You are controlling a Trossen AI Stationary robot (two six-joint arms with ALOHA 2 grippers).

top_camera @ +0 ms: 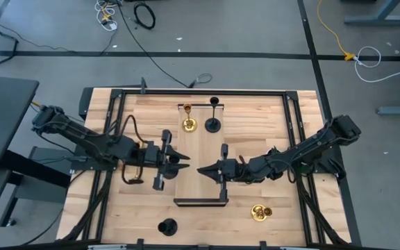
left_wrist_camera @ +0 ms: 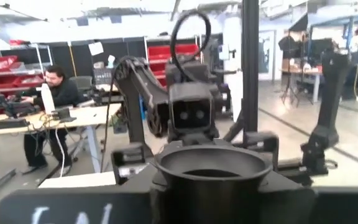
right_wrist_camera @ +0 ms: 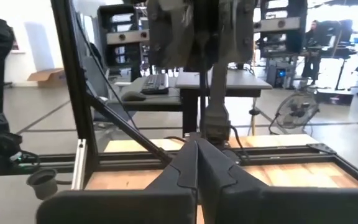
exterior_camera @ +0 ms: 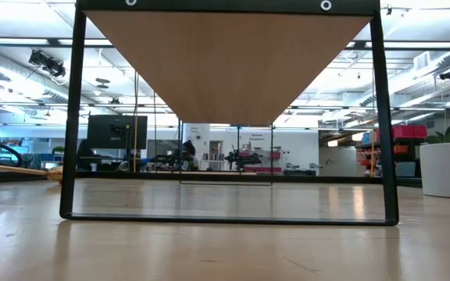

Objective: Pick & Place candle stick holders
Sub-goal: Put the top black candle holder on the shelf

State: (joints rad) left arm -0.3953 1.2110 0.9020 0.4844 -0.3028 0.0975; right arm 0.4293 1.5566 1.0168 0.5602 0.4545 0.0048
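Holders in view, high view: five.

- Gold candle stick holder [top_camera: 189, 123] and black candle stick holder [top_camera: 214, 123]: side by side near the far edge of the tabletop [top_camera: 255, 118], inside the dark rectangular frame [top_camera: 200, 202]. Judged as already placed.
- Second gold holder [top_camera: 260, 212]: near side, right of the frame, standing upright. Judged as not yet placed.
- Second black holder [top_camera: 167, 226]: near edge, left of centre, outside the frame. Judged as not yet placed.
- A further black holder [left_wrist_camera: 213, 165]: its cup fills the left wrist view just ahead of that arm's fingers.

Progress, as a judgement: under half done; no other holders can be seen.

Left gripper [top_camera: 179, 162]: at mid-tabletop, pointing toward the other arm; jaws closed on the black holder whose cup shows in its wrist view.

Right gripper [top_camera: 203, 170]: facing the left gripper across a small gap; jaws closed to a point, nothing between them in its wrist view.
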